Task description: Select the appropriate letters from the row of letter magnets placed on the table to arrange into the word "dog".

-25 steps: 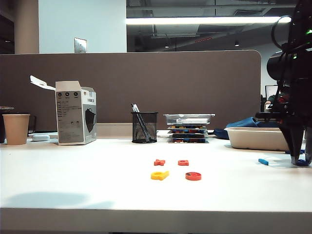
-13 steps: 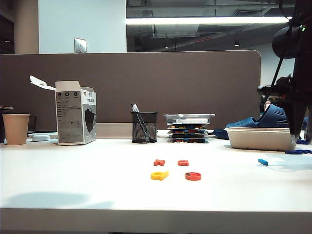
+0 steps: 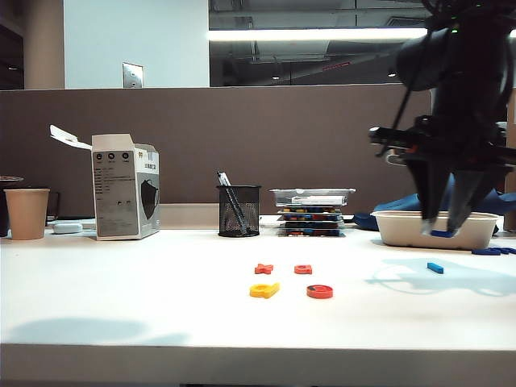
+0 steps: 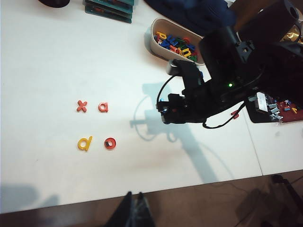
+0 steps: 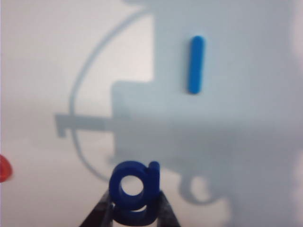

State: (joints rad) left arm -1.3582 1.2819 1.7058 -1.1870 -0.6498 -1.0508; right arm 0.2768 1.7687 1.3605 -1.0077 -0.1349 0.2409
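The yellow "d" [image 3: 264, 290] and red-orange "o" [image 3: 320, 291] are already placed together on the table [image 3: 121, 298], while the dark blue "g" [image 5: 133, 185] is carried pinched in the right gripper [image 5: 133, 210] at their 2 o'clock, above the table; the left gripper [image 4: 132, 210], low at 6 o'clock, looks pressed together and empty.

Brown partition panel [image 3: 242, 137], pale wall [image 3: 137, 40] behind, ceiling strip light [image 3: 322, 34] overhead.

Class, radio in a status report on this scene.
Right gripper shut on dark blue g, airborne. Left gripper parked off-table. Yellow d, red o placed. Path unobstructed.
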